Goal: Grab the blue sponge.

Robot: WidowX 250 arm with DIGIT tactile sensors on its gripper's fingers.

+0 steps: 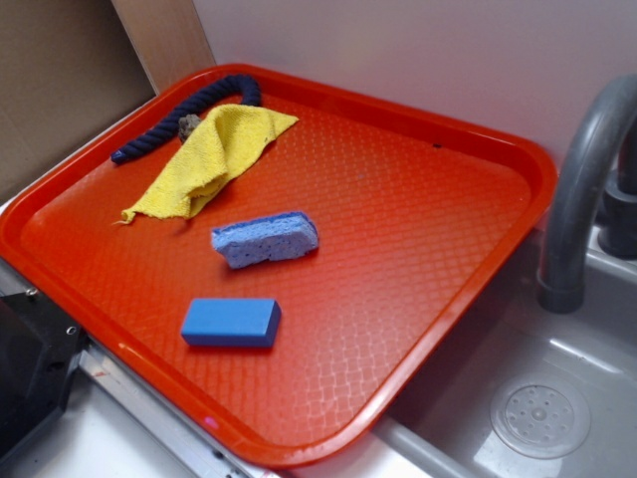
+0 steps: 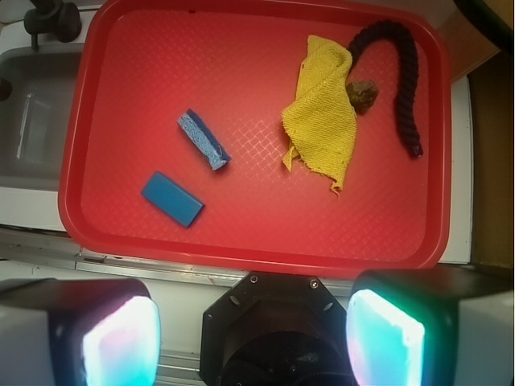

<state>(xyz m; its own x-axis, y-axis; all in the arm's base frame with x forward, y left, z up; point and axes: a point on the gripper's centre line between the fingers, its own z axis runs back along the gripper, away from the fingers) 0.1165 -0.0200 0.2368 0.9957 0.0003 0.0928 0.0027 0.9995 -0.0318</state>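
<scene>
**Approach stage: sponge not yet contacted**

Red tray (image 1: 418,229) beside a sink holds all items. Blue sponge (image 2: 203,140) lies on edge near tray centre, just beside a smooth blue block (image 2: 172,199) (not the target). Gripper (image 2: 253,334) hangs high above, fingers spread apart and empty. Next, judged: descend, align across the sponge. Arm is absent from the exterior view.

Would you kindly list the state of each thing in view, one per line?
blue sponge: on its edge, on the tray, ungrasped.
blue block: flat on the tray, apart from the sponge.
yellow cloth: crumpled, partly folded.
dark rope: curved, one end under the cloth.
red tray: level, beside the sink.
gripper: open, above the tray's near edge.
</scene>
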